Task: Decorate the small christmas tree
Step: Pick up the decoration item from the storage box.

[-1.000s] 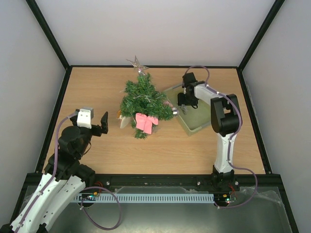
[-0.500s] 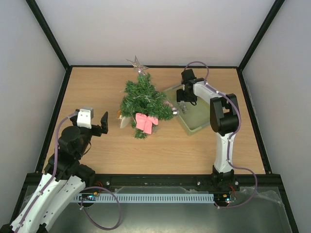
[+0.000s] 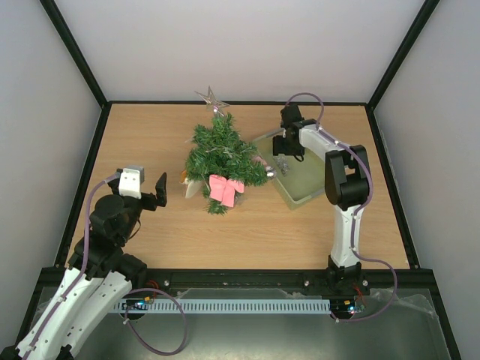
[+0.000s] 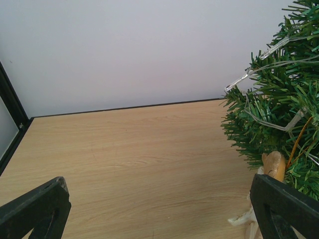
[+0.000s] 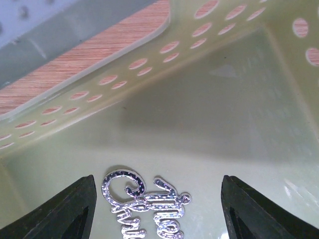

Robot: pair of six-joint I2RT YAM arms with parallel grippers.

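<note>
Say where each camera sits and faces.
Top external: above and behind the left arm and right arm, looking down on the table, small christmas tree, pale green basket.
Left wrist: low over the table, facing the far wall; its two fingers wide apart, the tree at right.
Right wrist: looking down into the basket at a silver script ornament, between its fingers.
Shared: tree in top and left wrist; basket in top and right wrist.

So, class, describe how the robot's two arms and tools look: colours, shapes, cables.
White shells with black joints: the left arm and right arm each carry a looping lilac cable. The left tool and right tool are black, two-fingered.
</note>
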